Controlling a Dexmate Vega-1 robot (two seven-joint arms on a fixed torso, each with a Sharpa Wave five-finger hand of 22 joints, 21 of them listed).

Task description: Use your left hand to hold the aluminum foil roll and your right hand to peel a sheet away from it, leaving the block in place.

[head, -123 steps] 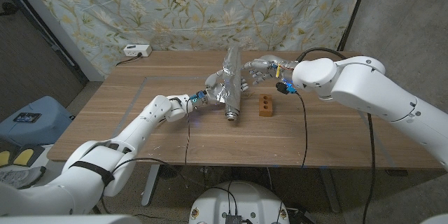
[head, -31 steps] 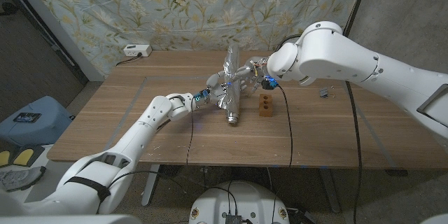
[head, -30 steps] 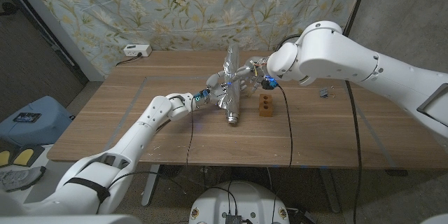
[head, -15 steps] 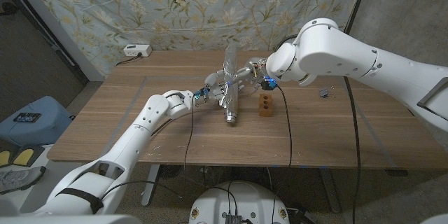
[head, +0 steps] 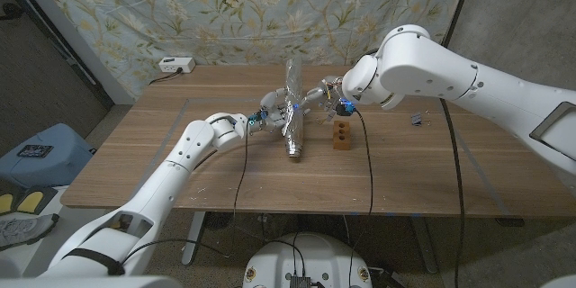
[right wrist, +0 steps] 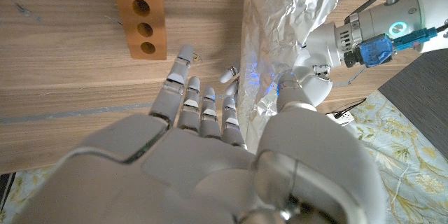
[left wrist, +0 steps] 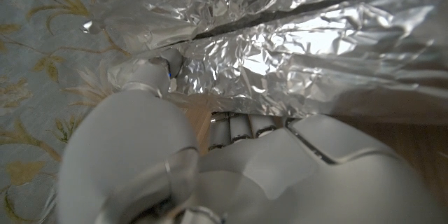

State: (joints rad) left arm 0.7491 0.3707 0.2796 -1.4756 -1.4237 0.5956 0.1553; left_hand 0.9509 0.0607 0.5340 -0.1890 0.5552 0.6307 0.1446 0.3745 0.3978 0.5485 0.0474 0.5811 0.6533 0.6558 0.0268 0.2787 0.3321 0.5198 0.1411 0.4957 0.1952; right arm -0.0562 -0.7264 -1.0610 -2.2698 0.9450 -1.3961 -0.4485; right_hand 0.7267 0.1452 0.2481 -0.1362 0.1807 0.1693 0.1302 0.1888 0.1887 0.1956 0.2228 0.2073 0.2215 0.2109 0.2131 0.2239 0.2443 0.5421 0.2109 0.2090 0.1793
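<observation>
Crinkled foil stands raised off the aluminum foil roll (head: 293,130), gripped by the left hand (head: 273,111). Right hand (head: 322,96), fingers straight and slightly apart, holds nothing; peeling looks unfinished, block (head: 341,132) undisturbed on the counter (head: 180,162).

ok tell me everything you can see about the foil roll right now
The aluminum foil roll is a silvery, crinkled roll standing upright on the wooden table. A wrinkled sheet stands up from it, peeled partly free. The left hand holds it from the robot's left side, fingers pressed into the foil in the left wrist view. The right hand is at the sheet from the other side, thumb against it, fingers spread. The wooden block sits just to its right, apart from it.
</observation>
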